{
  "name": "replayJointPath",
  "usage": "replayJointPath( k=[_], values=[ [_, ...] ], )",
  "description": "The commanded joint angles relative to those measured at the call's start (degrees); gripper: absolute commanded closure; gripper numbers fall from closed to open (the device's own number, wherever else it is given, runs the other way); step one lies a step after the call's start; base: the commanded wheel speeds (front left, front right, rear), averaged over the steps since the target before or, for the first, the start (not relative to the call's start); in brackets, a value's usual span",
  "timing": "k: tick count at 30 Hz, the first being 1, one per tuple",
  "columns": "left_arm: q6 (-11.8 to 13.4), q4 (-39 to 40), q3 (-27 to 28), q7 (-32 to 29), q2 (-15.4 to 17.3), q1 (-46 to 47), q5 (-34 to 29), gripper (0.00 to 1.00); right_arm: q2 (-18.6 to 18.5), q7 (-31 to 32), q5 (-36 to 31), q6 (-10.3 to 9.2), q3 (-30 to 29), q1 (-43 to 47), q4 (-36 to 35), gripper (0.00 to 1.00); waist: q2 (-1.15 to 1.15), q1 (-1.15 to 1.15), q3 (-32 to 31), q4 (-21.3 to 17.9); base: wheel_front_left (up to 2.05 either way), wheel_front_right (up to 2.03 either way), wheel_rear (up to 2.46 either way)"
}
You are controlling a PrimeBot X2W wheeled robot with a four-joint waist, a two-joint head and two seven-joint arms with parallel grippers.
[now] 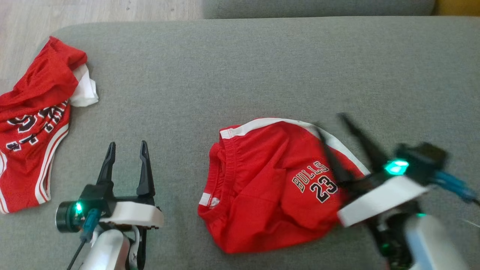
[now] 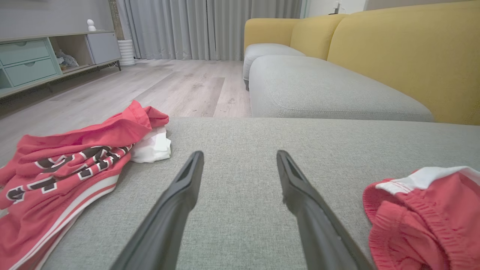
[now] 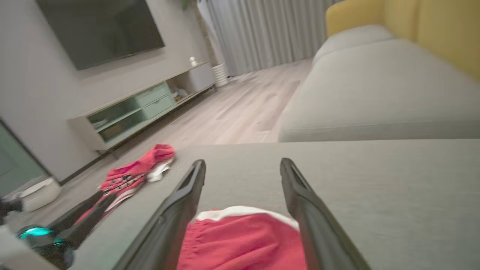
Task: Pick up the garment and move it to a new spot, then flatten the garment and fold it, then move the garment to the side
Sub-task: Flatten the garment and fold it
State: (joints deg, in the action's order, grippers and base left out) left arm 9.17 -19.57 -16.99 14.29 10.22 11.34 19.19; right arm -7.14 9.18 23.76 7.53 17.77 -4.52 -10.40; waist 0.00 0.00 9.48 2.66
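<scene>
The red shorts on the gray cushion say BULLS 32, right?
Not quite. The red shorts do lie on the gray cushion, but they say BULLS 23, not 32. The head view shows the print.

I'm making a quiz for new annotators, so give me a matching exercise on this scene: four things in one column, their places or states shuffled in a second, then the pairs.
1. left gripper
2. right gripper
3. shorts
4. jersey

A. crumpled at the left edge of the grey cushion
B. open, fingers over bare cushion
C. bunched mid-cushion, "BULLS 23" showing
D. open, fingers above the shorts' white-trimmed edge

Pairs: 1-B, 2-D, 3-C, 4-A
</scene>
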Motion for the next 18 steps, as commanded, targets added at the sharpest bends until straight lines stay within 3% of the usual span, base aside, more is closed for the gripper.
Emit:
replayJointPath(
  k=[1, 5, 9, 18],
  values=[
    [0.41, 1.89, 1.78, 0.54, 1.44, 1.21, 0.03, 0.00, 1.12, -1.59, -2.55, -0.04, -2.65, 0.41, -1.17, 0.00, 0.00, 0.00, -0.15, -0.06, 0.00, 0.00, 0.00],
    [0.53, 2.23, 1.60, 0.27, 1.93, 0.94, -0.03, 0.00, 2.70, -5.40, -7.48, -0.04, -12.44, 1.71, 0.11, 0.00, 0.00, 0.00, -0.44, -0.37, 0.00, 0.00, 0.00],
    [0.64, 2.72, 1.31, -0.24, 2.40, 0.83, -0.15, 0.00, 3.47, -7.34, -9.91, -0.04, -18.51, 3.06, 1.01, 0.00, 0.00, 0.00, -0.61, -0.67, 0.00, 0.00, 0.00],
    [1.16, 3.99, 1.36, -0.99, 3.20, 0.73, 0.02, 0.00, 4.00, -7.26, -10.47, -0.04, -20.22, 5.11, 1.84, 0.00, 0.00, 0.00, -0.06, -1.23, 0.00, 0.00, 0.00]
  ],
)
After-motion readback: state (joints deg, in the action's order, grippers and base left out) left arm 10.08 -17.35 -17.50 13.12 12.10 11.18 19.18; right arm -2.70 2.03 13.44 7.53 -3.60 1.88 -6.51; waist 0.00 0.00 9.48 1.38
